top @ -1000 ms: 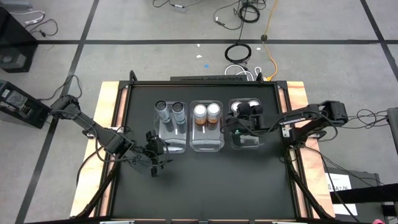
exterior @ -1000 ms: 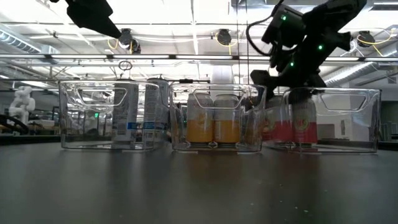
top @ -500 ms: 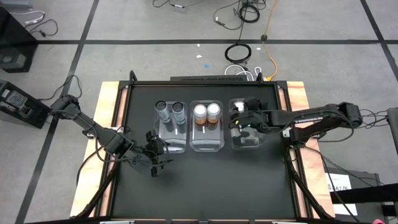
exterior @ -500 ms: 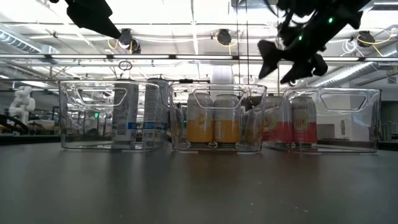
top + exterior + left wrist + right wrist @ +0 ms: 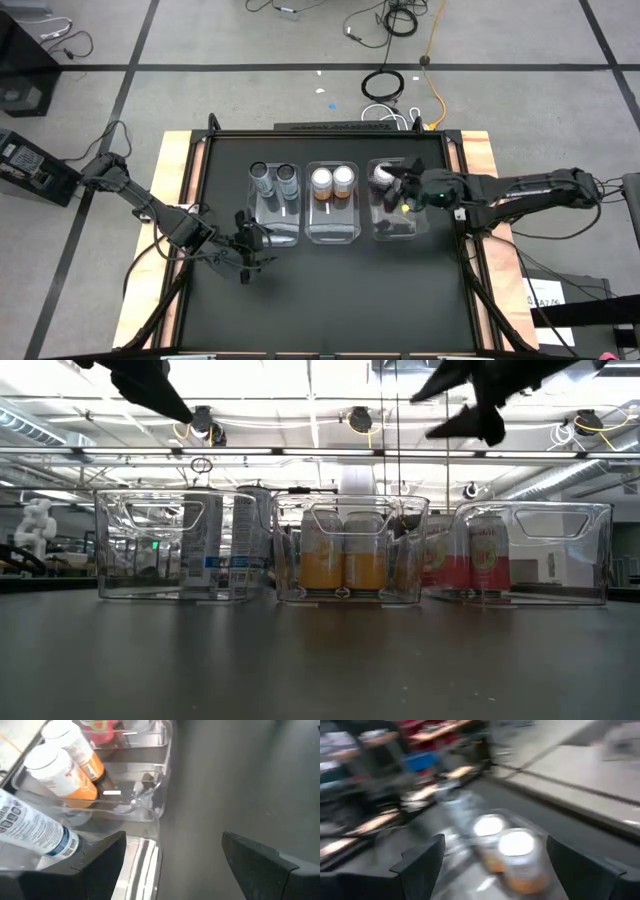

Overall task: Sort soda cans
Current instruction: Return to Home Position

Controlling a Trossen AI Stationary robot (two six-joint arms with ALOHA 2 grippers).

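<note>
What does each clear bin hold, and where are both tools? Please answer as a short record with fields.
left clear rectangular plastic bin: two upright grey-silver soda cans
middle clear rectangular plastic bin: two upright orange soda cans
right clear rectangular plastic bin: two upright pink soda cans
left tool: open, empty, above the table by the can-free end of the left clear rectangular plastic bin
right tool: open, empty, high above the right clear rectangular plastic bin
cans outside bins: none visible
</note>
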